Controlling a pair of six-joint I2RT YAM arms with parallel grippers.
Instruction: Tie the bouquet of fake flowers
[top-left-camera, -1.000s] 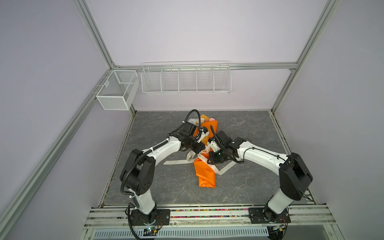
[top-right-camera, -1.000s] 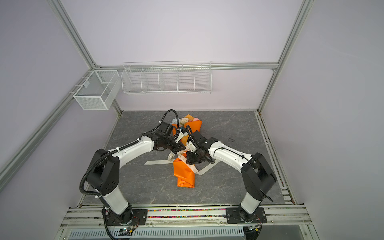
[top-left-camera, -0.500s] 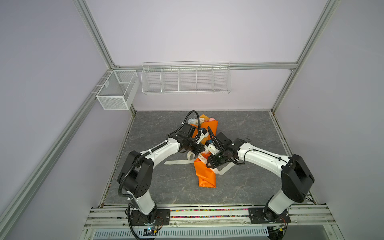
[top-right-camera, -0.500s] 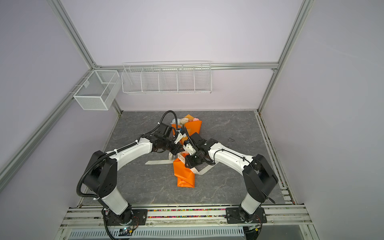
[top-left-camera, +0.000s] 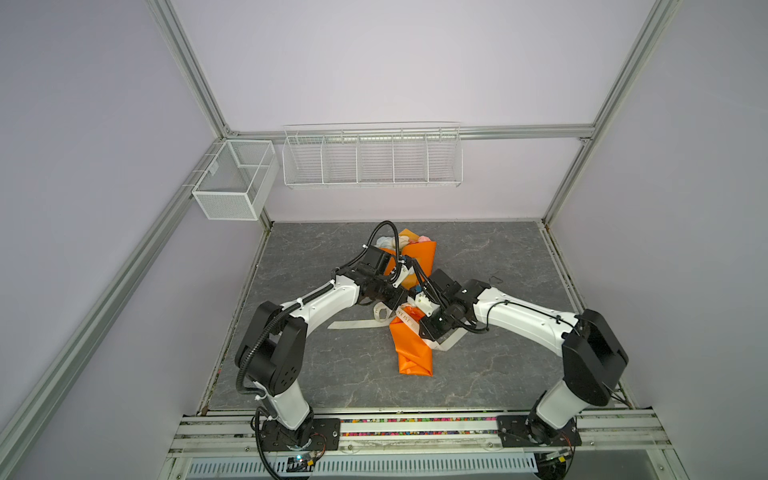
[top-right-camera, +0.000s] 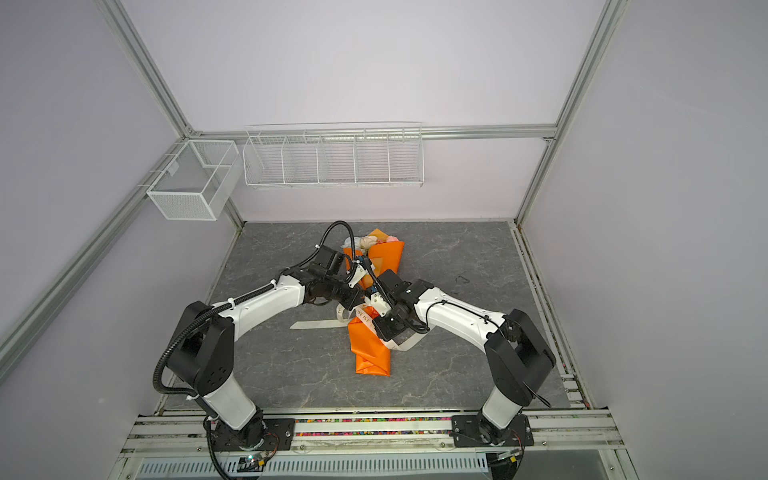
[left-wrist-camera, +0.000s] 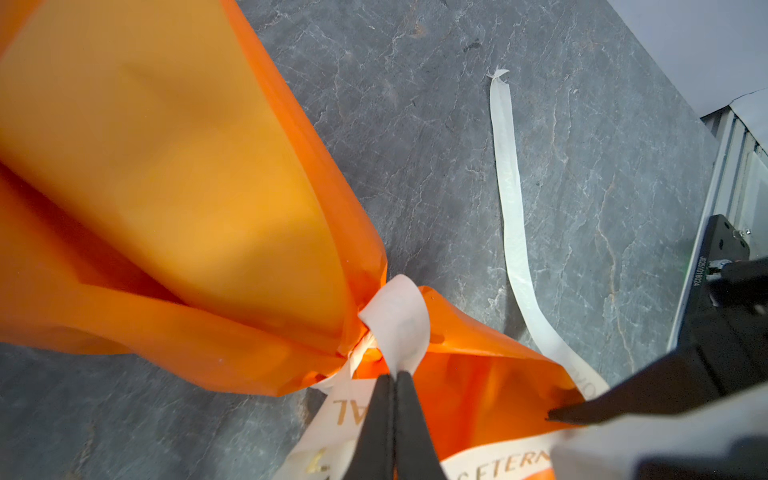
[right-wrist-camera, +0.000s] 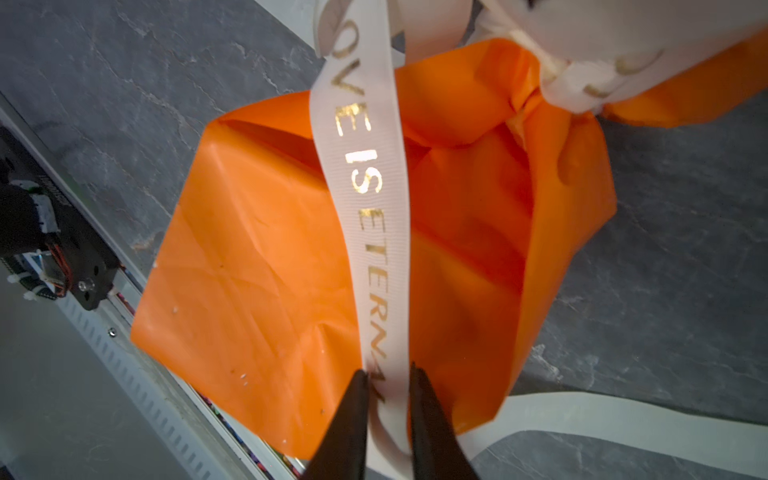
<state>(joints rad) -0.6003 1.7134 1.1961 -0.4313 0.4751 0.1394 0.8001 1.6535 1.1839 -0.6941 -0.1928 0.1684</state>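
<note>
Grey stone-look tabletop at centre carries the bouquet of fake flowers, orange-wrapped, heads far. We see the left gripper pinched shut on the ribbon loop at its waist, unchanged; the right gripper, slightly nearer than a second ago, is closing on the lettered tail. Only top views show the blooms.
</note>
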